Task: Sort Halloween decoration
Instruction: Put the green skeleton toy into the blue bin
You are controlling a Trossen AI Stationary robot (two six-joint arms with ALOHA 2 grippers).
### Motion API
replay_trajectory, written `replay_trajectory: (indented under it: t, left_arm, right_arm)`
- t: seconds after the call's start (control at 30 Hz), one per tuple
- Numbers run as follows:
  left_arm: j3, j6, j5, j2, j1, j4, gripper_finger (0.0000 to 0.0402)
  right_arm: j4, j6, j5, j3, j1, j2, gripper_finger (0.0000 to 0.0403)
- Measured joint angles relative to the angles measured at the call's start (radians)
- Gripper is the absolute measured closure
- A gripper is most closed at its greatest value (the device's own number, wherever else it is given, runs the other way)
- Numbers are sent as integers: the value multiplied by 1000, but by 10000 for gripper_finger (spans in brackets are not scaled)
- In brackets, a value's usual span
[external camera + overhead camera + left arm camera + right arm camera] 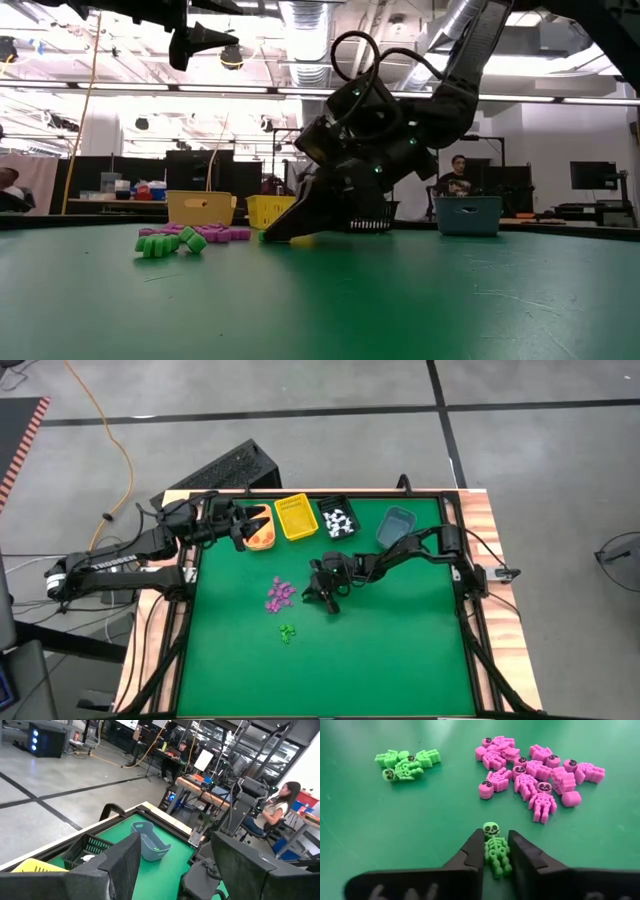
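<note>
Four small bins lined along the far edge of the green surface (400, 660): orange bin (262, 532), yellow bin (296, 517), black bin (337, 519) holding white pieces (340, 520), grey-blue bin (395, 526). Purple skeleton pieces (535, 775) heaped left of centre, roughly a dozen, exact count unclear where they overlap. Green skeleton pieces (406, 764) in a smaller cluster nearer than the purple heap, about three, tangled together. One more green skeleton (495, 851) lying apart from both groups, between the fingers of the right tool (496, 855); fingers drawn in on either side of its body, clamped or nearly so, tips down at the surface just right of the purple heap. Left tool (240, 528) hovering at the far left above the orange bin, fingers (122, 862) standing apart, nothing seen between them. White lettering visible along the left arm in the high view, too small to read. No labels readable on the bins. Two people seated at desks in the room beyond the surface.
</note>
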Motion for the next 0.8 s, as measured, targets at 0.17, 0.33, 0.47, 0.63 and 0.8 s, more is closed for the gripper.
replay_trajectory:
  t: [0.17, 0.33, 0.47, 0.63, 0.8]
  left_arm:
    - [0, 0, 0, 0, 0, 0, 170]
    - [0, 0, 0, 0, 0, 7, 170]
    - [0, 1, 0, -1, 0, 9, 170]
    - [0, 19, 0, -1, 0, 9, 170]
    - [0, 28, 0, -1, 0, 15, 170]
  right_arm:
    - [-3, 98, 2, -1, 0, 0, 372]
    - [1, 176, 10, -2, 0, -23, 390]
    - [-18, 207, 21, -5, -1, -65, 392]
    - [-18, 275, 55, -7, -24, -137, 393]
    - [-11, 312, 113, -6, -60, -228, 394]
